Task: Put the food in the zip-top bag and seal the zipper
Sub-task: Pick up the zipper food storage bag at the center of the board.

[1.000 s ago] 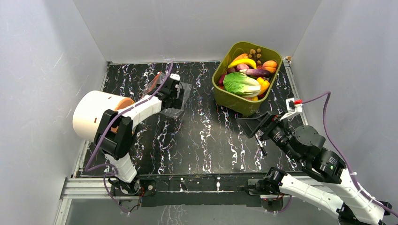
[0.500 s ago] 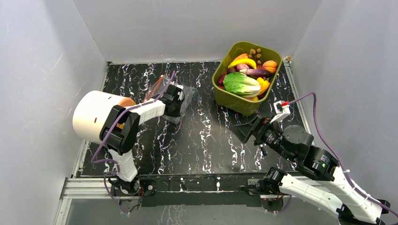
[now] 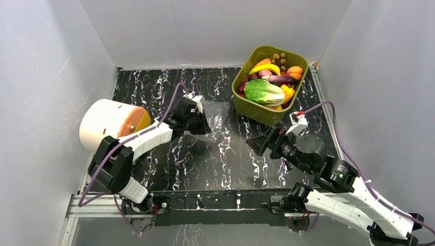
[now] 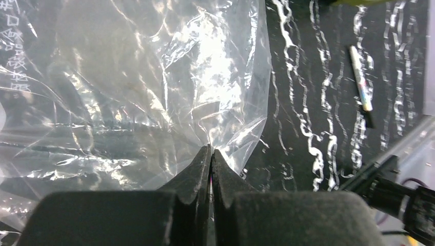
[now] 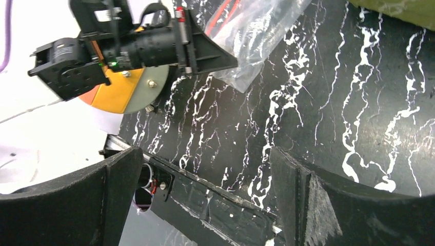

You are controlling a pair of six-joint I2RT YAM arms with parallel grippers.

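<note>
The zip-top bag (image 3: 216, 115) lies crumpled on the black marbled table, left of the tub. My left gripper (image 3: 200, 122) is shut on a fold of the bag's clear plastic (image 4: 154, 87), its jaws pinched together at the fold (image 4: 210, 151). An orange-red strip (image 5: 226, 10), apparently the zipper, shows at the bag (image 5: 259, 33) in the right wrist view. The food sits in the olive-green tub (image 3: 252, 111): a green lettuce (image 3: 264, 92), a purple eggplant (image 3: 280, 79) and a yellow-orange pepper (image 3: 288, 93). My right gripper (image 3: 260, 144) (image 5: 205, 200) hovers open, right of the bag and near the tub, holding nothing.
A large white cylinder with an orange face (image 3: 110, 124) stands at the table's left edge behind the left arm. A small white-and-black stick (image 4: 360, 77) lies on the table near the right arm. Grey walls close in the table on three sides.
My left gripper closed on the bag and dragged it right, toward the table's middle. The right arm moved left and nearer, its jaws staying wide.
</note>
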